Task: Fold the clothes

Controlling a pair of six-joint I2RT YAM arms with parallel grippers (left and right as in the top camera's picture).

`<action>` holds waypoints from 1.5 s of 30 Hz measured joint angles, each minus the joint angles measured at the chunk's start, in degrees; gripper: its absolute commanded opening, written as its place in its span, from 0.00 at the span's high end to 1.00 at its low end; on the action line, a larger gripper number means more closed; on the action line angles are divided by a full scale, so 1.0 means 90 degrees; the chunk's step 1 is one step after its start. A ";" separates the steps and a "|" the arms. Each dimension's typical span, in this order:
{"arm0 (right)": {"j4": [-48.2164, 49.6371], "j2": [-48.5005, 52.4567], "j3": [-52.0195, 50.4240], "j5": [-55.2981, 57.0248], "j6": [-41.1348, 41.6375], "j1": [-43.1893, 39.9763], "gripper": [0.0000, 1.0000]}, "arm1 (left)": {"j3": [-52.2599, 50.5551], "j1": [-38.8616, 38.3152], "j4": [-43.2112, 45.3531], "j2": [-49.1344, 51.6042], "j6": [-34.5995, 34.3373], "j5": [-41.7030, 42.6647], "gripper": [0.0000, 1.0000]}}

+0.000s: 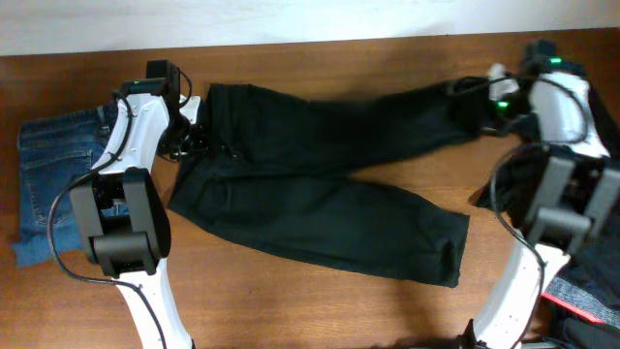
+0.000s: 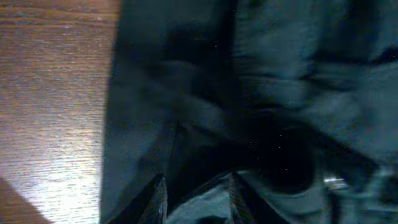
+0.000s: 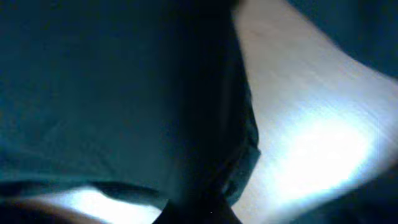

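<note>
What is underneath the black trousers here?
Only the wooden table shows around the black trousers and between their legs. Whatever lies directly beneath the fabric is covered and cannot be seen.

One pair of black trousers (image 1: 320, 204), one of blue jeans (image 1: 48, 165), two robot arms (image 1: 131, 145) (image 1: 567, 107), perhaps another garment (image 1: 591, 289).

Cloth on wood here!
Black cloth trousers (image 1: 320, 194) look soft and matt; blue denim jeans (image 1: 53, 165) coarser, faded; brown wooden worktop (image 1: 291, 310) smooth, grained, faintly sheeny.
</note>
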 measured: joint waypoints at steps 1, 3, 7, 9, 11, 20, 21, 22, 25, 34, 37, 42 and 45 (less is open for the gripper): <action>-0.0204 -0.0083 0.0015 0.0078 0.0092 -0.0121 0.95 | 0.0000 0.0000 -0.0002 0.0000 0.0000 0.0002 0.67; -0.0665 -0.0189 0.0036 0.0253 0.0243 -0.0389 0.89 | 0.0000 0.0000 -0.0005 0.0000 0.0000 0.0002 0.67; -0.1061 -0.0199 0.0036 0.0488 0.0418 -0.0738 0.76 | 0.0000 0.0000 -0.0007 0.0000 0.0002 0.0002 0.67; -0.1061 -0.0199 0.0036 0.0510 0.0430 -0.0746 0.70 | 0.0000 0.0000 -0.0007 0.0000 0.0002 0.0002 0.67; -0.1056 -0.0199 0.0036 0.0532 0.0430 -0.0709 0.68 | 0.0000 0.0000 -0.0012 0.0000 0.0002 0.0002 0.67; -0.0935 -0.0199 0.0044 0.0481 0.0095 -0.0345 0.67 | 0.0000 0.0000 0.0138 0.0000 0.0002 0.0002 0.72; -0.0937 -0.0199 0.0075 0.0481 0.0066 -0.0282 0.67 | 0.0000 0.0000 0.0209 0.0000 0.0002 0.0002 0.72; -0.0940 -0.0199 0.0121 0.0481 0.0046 -0.0214 0.67 | 0.0002 0.0000 0.0296 -0.0010 0.0002 0.0002 0.71; -0.1086 -0.0199 0.0512 0.0476 0.0131 -0.0068 0.63 | 0.0095 0.0000 0.0478 -0.0039 0.0002 0.0002 0.71; -0.1795 -0.0245 0.2130 0.0425 0.0325 0.0027 0.01 | 0.0503 -0.0080 0.1423 -0.0571 0.0114 0.0308 0.77; -0.1916 -0.0253 0.2113 0.0330 0.0248 0.0029 0.01 | 0.0525 -0.0262 0.1724 -0.0631 0.0277 0.0413 0.78; -0.1989 -0.0253 0.1855 0.0187 0.0090 0.0078 0.01 | 0.0525 -0.0702 0.2215 -0.0631 0.0661 0.0517 0.79; -0.1950 -0.0253 0.1569 0.0163 0.0068 0.0143 0.02 | 0.0525 -0.0964 0.2424 -0.0631 0.0797 0.0549 0.80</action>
